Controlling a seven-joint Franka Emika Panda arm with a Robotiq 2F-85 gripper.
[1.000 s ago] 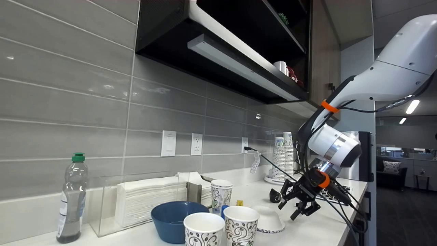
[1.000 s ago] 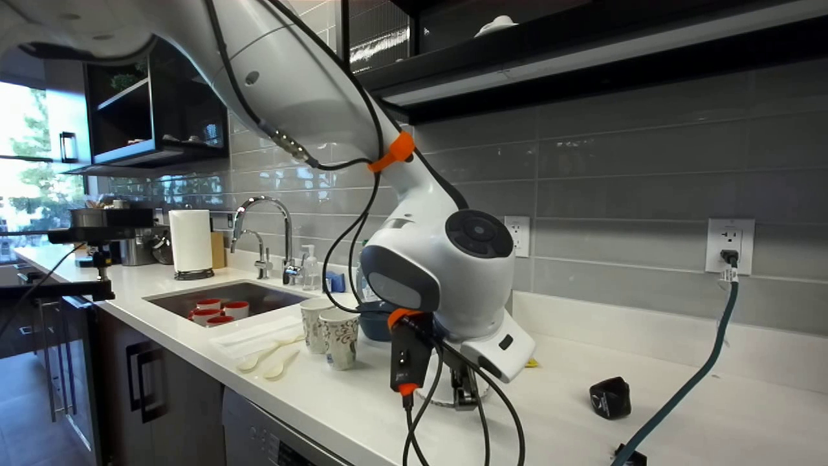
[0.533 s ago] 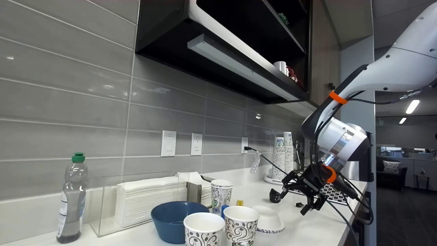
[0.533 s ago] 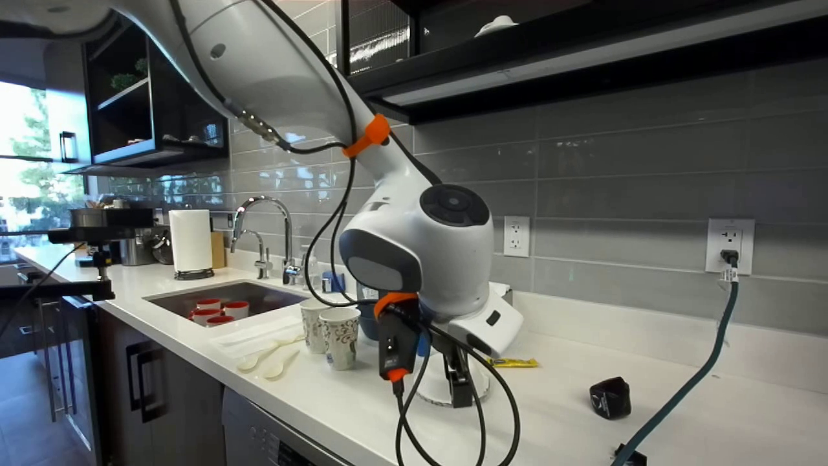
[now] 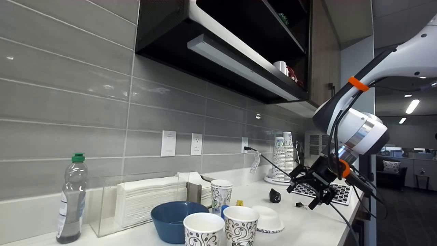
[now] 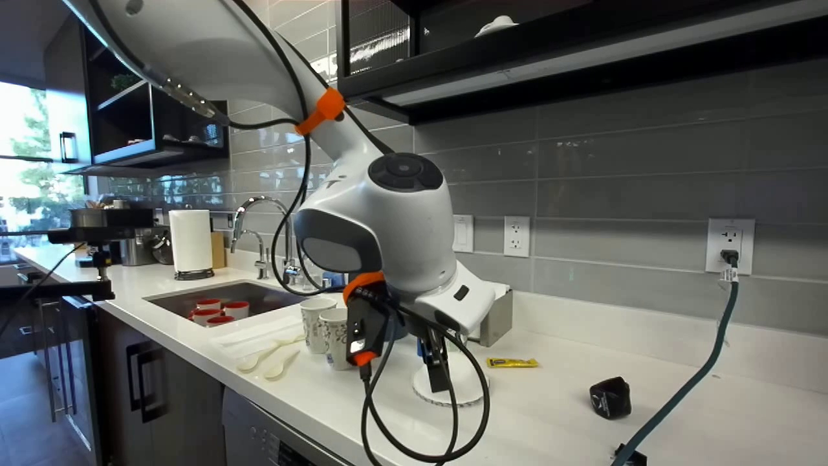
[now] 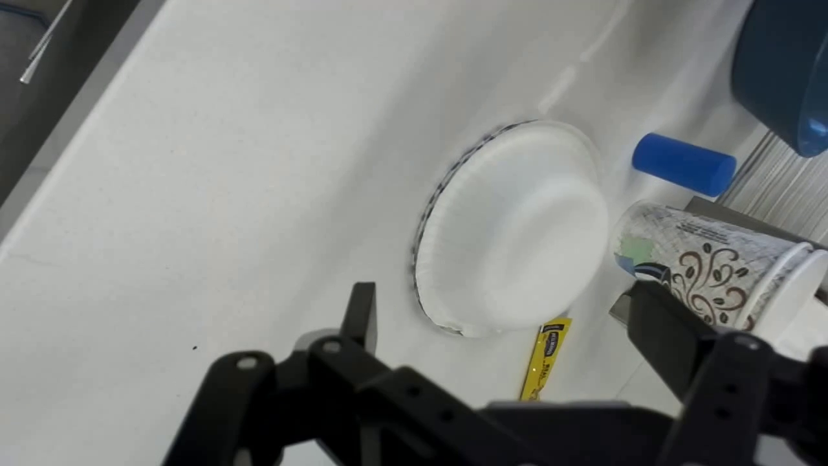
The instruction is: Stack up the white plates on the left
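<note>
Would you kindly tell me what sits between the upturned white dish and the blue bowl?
In the wrist view, a blue cylinder sits between the upturned white dish and the blue bowl.

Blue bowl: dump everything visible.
The blue bowl is round, plain and smooth, with a thin rim and walls narrowing downward; it looks ceramic or plastic. It stands upright on the counter, open side up, part of its inside showing. In an exterior view, a patterned cup covers its lower right; contact between them can't be told. A clear napkin holder is close behind it. The end effector is not touching it.
</note>
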